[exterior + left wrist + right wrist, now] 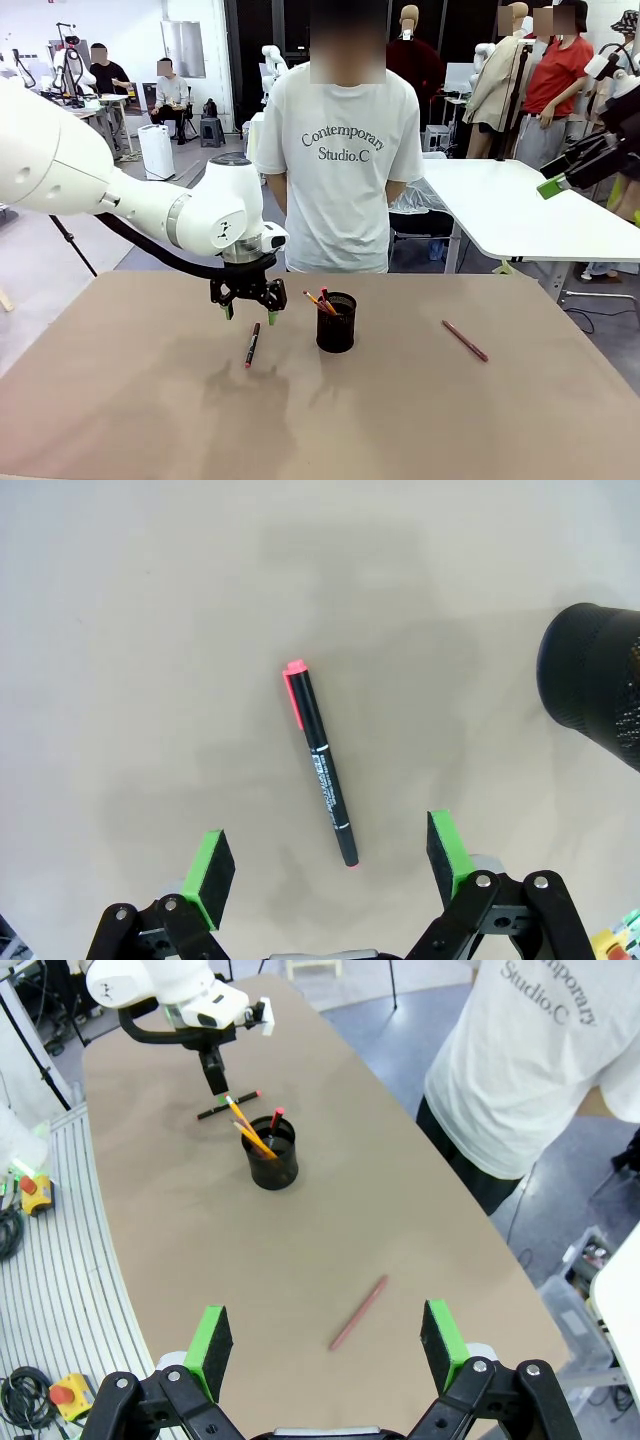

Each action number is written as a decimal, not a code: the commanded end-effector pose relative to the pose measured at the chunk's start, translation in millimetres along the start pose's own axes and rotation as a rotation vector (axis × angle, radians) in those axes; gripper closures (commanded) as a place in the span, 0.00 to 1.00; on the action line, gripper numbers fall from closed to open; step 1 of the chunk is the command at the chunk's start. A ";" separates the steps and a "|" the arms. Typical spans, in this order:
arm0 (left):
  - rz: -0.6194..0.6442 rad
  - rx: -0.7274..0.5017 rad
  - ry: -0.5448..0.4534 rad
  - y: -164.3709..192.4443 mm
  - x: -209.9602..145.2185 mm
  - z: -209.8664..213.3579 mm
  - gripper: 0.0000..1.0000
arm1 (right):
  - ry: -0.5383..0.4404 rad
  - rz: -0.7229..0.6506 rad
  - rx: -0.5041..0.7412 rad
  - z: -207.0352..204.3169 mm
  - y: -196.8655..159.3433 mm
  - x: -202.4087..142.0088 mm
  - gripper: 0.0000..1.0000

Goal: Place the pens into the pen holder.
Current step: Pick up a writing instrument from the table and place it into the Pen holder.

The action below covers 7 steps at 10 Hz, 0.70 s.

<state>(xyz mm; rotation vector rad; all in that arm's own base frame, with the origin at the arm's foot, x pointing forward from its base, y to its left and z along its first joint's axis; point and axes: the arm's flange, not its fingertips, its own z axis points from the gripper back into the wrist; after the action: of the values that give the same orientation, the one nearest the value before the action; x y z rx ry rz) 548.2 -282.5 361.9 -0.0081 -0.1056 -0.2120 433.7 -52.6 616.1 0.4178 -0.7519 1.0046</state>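
We note the holder [336, 325] is a small black wire-mesh cylinder with a solid rim, upright on the table [400, 420]. A yellow-orange pencil [245, 1125] and a red-tipped stick [275, 1118] lean inside it, their tips above the rim.

The black pen [325, 770] has a smooth round barrel with white print and a red cap with a clip. It lies flat to the holder's left, apart from it. The left gripper [328, 864] hangs directly over it, green pads spread wide, touching nothing.

The pink pen [465, 341], thin and matte, lies flat well to the holder's right. The right gripper [326, 1332] is high over that side, jaws wide and empty.

The table is plain tan, matte, with a rounded edge. Beyond the holder a person [340, 200] in a white T-shirt stands at the far edge, on a grey floor [40, 260].
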 end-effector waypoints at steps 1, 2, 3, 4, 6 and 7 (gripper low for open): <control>-0.003 0.001 -0.006 0.4 -1.1 4.4 0.00 | -0.012 0.001 0.000 0.8 1.3 1.5 0.00; -0.003 0.001 -0.006 0.4 -1.1 4.4 0.00 | -0.012 0.001 0.000 0.8 1.3 1.5 0.00; -0.001 0.000 -0.001 -0.6 0.1 0.7 0.00 | -0.012 0.001 0.000 0.8 1.3 1.5 0.00; -0.001 0.000 -0.001 -0.6 0.1 0.7 0.00 | -0.012 0.001 0.000 0.8 1.3 1.5 0.00; -0.001 0.000 0.000 -0.6 0.0 -0.2 0.00 | -0.012 0.001 0.000 0.8 1.3 1.5 0.00; 0.017 0.018 -0.019 -0.8 1.8 -6.4 0.00 | -0.012 0.001 0.000 0.8 1.3 1.5 0.00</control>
<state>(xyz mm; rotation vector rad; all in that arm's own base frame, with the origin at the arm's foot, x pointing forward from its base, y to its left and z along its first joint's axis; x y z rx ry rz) 548.3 -283.0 360.2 -0.0080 -0.1040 -0.2124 433.7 -52.6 616.1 0.4178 -0.7519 1.0046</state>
